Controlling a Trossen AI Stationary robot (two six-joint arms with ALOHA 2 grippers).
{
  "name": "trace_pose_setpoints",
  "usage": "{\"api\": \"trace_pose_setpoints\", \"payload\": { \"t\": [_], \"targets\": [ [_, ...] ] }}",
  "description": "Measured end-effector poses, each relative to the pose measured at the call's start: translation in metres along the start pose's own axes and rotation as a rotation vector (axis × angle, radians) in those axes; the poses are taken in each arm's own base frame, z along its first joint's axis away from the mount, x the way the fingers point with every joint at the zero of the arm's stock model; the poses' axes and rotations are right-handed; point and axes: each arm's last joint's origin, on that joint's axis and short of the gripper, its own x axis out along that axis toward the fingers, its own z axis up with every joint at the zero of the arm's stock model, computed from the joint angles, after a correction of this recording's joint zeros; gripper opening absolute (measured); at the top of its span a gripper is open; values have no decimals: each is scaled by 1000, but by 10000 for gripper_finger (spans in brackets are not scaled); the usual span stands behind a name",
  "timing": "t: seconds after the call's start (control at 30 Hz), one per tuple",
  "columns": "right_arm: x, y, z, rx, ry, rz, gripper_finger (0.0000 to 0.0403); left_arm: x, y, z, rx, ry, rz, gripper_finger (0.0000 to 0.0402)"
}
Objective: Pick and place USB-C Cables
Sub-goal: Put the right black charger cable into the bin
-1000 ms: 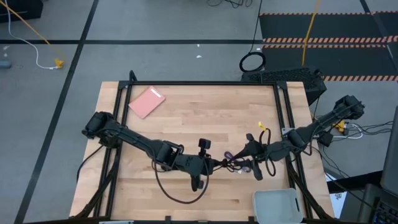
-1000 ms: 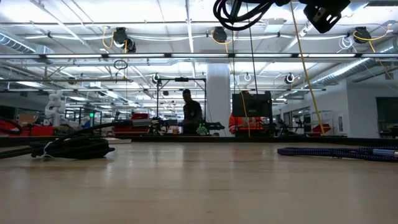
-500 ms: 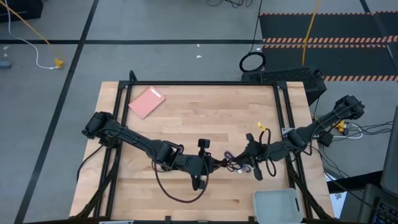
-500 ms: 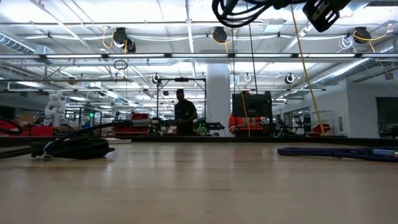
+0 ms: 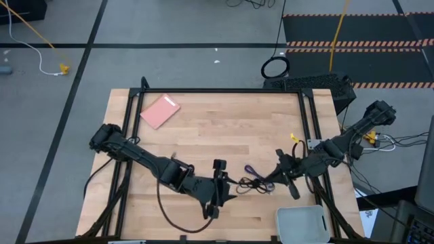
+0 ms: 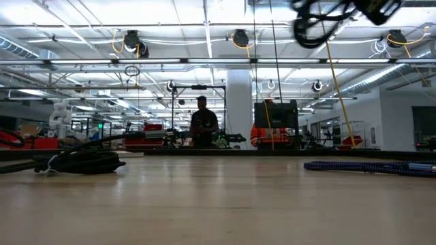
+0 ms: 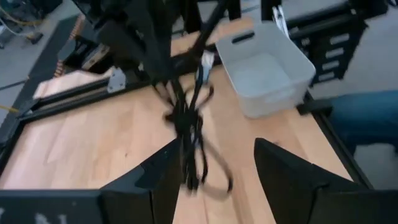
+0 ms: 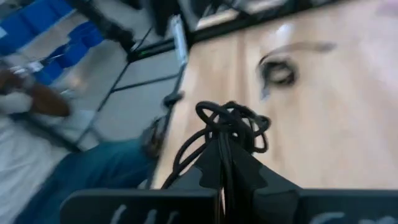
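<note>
A black USB-C cable [image 5: 254, 183] hangs as a looped bundle [image 8: 233, 127] above the table's near right part, with my right gripper [image 5: 274, 179] shut on it. My left gripper [image 7: 217, 146] is open just left of it [image 5: 227, 184]. The bundle's lower loops [image 7: 189, 140] dangle between and ahead of the left fingers. A purple-blue cable [image 5: 249, 169] lies flat on the table [image 6: 368, 166]. A second black bundle [image 6: 82, 162] rests on the tabletop in the low view. My right gripper pinches several strands of the black cable [image 8: 222, 144] between its two shut fingers, just below the tangle of loops. The fingers reach in nearly level from the table's right side. The bundle is clear of the table, loops sticking out past the fingertips. My left gripper: a strand runs close by one finger [image 7: 166, 177]; I cannot tell whether it touches.
A white bin [image 5: 302, 224] stands at the table's near right corner, close to my right arm. A pink flat object [image 5: 160, 111] lies at the far left. A small coil [image 8: 280, 71] lies on the wood ahead of my right gripper. A person [image 6: 203, 129] stands far behind the table.
My left gripper has drawn back toward the table's near edge, away from the black cable. My right gripper has gone toward the table's right edge, taking the black cable along; its loops have swung rightward and stay clear of the table.
</note>
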Motion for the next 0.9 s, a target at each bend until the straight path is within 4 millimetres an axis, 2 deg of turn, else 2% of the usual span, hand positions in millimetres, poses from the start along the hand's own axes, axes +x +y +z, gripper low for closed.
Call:
{"api": "trace_pose_setpoints", "payload": {
  "t": [0.23, 0.47, 0.67, 0.9],
  "targets": [
    [-12, 15, -17, 171, 139, 93, 0, -16, -5, 0, -22, 38, 21, 202],
    [-29, 35, -25, 374, 266, 194, 0, -17, -3, -3, -55, 66, 33, 202],
    [-50, 51, -20, 435, 364, 179, 0, -17, -3, -4, -68, 73, 34, 202],
    [-56, 58, -35, 493, 472, 135, 0, -17, -4, -7, -69, 103, 34, 202]
  ]
}}
